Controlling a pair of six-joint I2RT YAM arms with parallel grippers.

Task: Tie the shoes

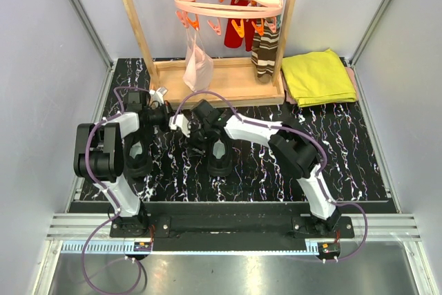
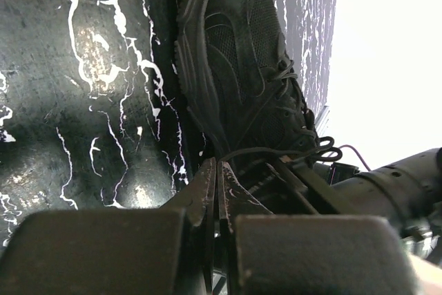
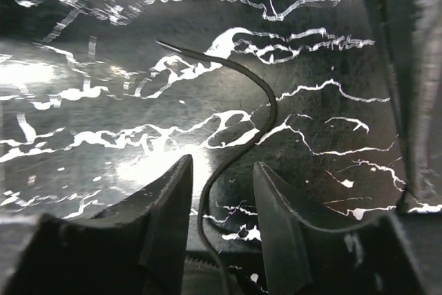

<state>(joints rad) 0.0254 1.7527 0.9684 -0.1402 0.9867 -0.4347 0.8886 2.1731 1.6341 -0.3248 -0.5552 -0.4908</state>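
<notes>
While the black lace-up shoes [image 1: 219,158] sit on the black marbled table [image 1: 276,170] near a wooden rack [image 1: 207,77] of striped brown socks [image 1: 264,53], the left gripper [image 2: 215,167] is squeezed shut and the right gripper [image 3: 221,170] is open around a thin black lace [image 3: 266,101].

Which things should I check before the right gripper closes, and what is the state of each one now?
1. Left gripper shut: ok.
2. Lace strand pinched in it: cannot tell.
3. Right gripper open: ok.
4. Lace end lying between its jaws: ok.
5. Shoe resting on the mat: ok.
</notes>
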